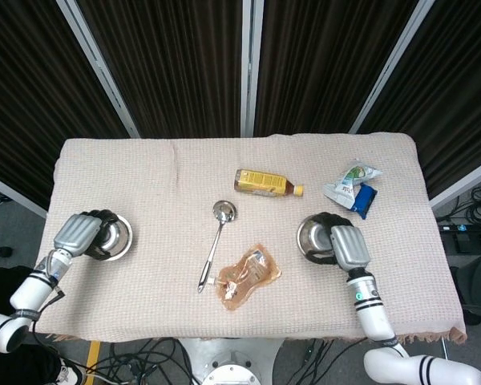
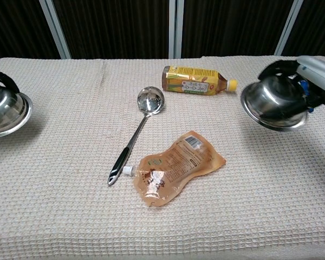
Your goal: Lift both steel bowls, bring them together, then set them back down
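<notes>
One steel bowl (image 1: 116, 235) (image 2: 4, 111) is at the table's left side, gripped by my left hand (image 1: 84, 234) with fingers curled around its outer body. The other steel bowl (image 1: 315, 235) (image 2: 273, 104) is at the right side, held by my right hand (image 1: 341, 243) (image 2: 314, 78), whose fingers wrap its outer body. In the chest view the right bowl tilts slightly and hangs a little above the cloth. The left bowl is low; whether it touches the cloth I cannot tell. The bowls are far apart.
Between the bowls lie a steel ladle (image 1: 214, 249) (image 2: 138, 125), a brown pouch (image 1: 244, 278) (image 2: 173, 170) and a yellow bottle (image 1: 264, 184) (image 2: 195, 81). Snack packets (image 1: 355, 186) sit at the back right. The table (image 1: 184, 172) is covered in beige cloth.
</notes>
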`<move>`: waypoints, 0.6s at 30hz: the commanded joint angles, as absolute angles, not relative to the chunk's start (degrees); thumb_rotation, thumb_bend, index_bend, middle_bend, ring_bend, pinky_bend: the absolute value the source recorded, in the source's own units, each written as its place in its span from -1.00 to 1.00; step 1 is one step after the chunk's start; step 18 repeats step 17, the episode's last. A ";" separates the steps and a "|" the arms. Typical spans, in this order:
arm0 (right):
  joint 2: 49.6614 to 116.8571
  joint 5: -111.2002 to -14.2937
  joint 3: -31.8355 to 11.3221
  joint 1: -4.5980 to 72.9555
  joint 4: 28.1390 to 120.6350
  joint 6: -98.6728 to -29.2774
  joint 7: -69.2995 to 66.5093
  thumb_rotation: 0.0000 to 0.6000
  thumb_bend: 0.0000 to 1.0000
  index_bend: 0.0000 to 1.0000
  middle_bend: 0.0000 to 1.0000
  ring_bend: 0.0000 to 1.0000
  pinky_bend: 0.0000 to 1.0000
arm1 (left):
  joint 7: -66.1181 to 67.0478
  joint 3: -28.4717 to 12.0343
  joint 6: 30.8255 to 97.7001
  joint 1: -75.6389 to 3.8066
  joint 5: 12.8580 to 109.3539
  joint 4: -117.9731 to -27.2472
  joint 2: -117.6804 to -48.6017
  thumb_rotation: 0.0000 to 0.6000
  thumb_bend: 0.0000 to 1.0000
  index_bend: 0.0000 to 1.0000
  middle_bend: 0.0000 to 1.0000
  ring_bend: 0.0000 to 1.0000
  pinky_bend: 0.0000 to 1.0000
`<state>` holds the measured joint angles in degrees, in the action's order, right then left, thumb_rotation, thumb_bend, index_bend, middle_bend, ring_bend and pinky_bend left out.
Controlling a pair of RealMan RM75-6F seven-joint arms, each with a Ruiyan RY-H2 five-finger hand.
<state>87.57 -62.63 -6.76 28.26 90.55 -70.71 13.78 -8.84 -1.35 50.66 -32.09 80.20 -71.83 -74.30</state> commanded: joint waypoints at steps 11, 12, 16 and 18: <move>86.18 -71.96 -2.63 17.60 91.24 -81.58 7.06 1.00 -1.00 -1.00 -1.00 -1.00 -1.00 | -8.77 -0.02 70.37 -20.95 81.71 -80.01 -72.45 1.00 -1.00 -1.00 -1.00 -1.00 -0.83; 86.51 -73.04 -1.93 16.71 90.61 -82.49 6.06 1.00 -1.00 -1.00 -1.00 -1.00 -1.00 | -8.59 0.53 72.42 -19.41 82.01 -80.44 -72.29 1.00 -1.00 -1.00 -1.00 -1.00 -0.83; 88.60 -77.28 0.84 13.22 86.87 -85.63 1.05 1.00 -1.00 -1.00 -1.00 -1.00 -1.00 | -10.12 2.30 83.66 -11.34 83.09 -79.41 -74.52 1.00 -1.00 -1.00 -1.00 -1.00 -0.83; 89.39 -78.07 1.50 12.35 85.27 -86.11 0.08 1.00 -1.00 -1.00 -1.00 -1.00 -1.00 | -11.19 2.82 86.37 -8.98 83.12 -78.05 -75.76 1.00 -1.00 -1.00 -1.00 -1.00 -0.83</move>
